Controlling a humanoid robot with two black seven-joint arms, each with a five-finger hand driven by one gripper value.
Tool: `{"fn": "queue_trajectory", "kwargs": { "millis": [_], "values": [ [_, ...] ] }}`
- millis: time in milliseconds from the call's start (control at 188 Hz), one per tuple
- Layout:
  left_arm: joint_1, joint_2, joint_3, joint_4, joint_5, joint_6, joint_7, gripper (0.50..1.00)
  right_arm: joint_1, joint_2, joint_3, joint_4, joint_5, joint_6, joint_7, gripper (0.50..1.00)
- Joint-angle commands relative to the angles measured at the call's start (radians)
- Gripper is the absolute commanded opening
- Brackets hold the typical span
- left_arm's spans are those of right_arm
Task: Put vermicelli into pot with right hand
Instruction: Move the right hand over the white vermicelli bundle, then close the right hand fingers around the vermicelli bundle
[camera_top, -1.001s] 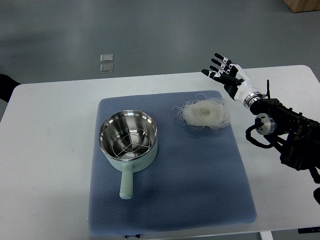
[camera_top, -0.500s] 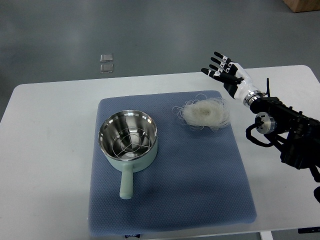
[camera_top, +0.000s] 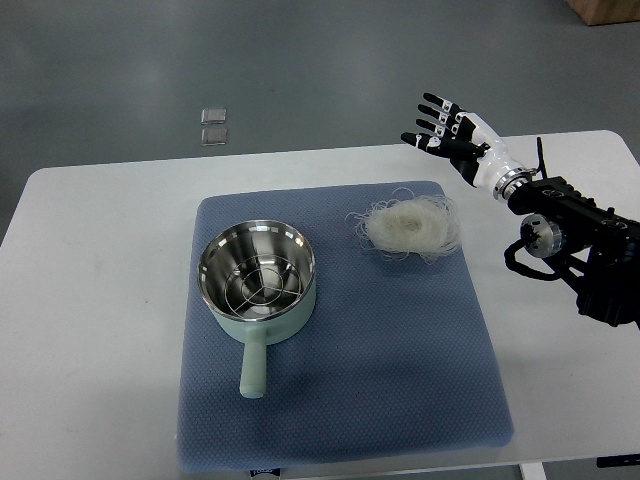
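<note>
A white nest of vermicelli (camera_top: 405, 226) lies on the blue mat (camera_top: 400, 340), to the right of the pot. The pale green pot (camera_top: 257, 282) has a shiny steel inside with a wire rack, and its handle points toward the near edge. My right hand (camera_top: 445, 132) is open with fingers spread, held above the table's far edge, up and to the right of the vermicelli and apart from it. It holds nothing. The left arm does not show.
The white table (camera_top: 100, 300) carries the mat. Two small clear squares (camera_top: 213, 125) lie on the grey floor beyond the table. A brown box corner (camera_top: 605, 10) shows at the top right.
My right hand has risen slightly and moved a little up and to the right, away from the vermicelli. A dark shape at the left edge is gone. Pot and vermicelli have not moved.
</note>
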Motion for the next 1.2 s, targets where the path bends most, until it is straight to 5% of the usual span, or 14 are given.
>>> {"fn": "queue_trajectory", "kwargs": {
  "millis": [0, 224, 570, 1192],
  "values": [
    [0.000, 0.000, 0.000, 0.000, 0.001, 0.000, 0.000, 1.000, 0.034, -0.023, -0.056, 0.002, -0.029, 0.024, 0.000, 0.921],
    [0.000, 0.000, 0.000, 0.000, 0.001, 0.000, 0.000, 1.000, 0.143, -0.104, -0.270, 0.037, -0.166, 0.093, 0.037, 0.921],
    [0.000, 0.000, 0.000, 0.002, 0.001, 0.000, 0.002, 1.000, 0.331, -0.132, -0.625, 0.111, -0.470, 0.101, 0.100, 0.919],
    [0.000, 0.000, 0.000, 0.002, -0.001, 0.000, 0.000, 1.000, 0.421, 0.002, -0.981, 0.086, -0.683, -0.047, 0.061, 0.907]
  ]
}}
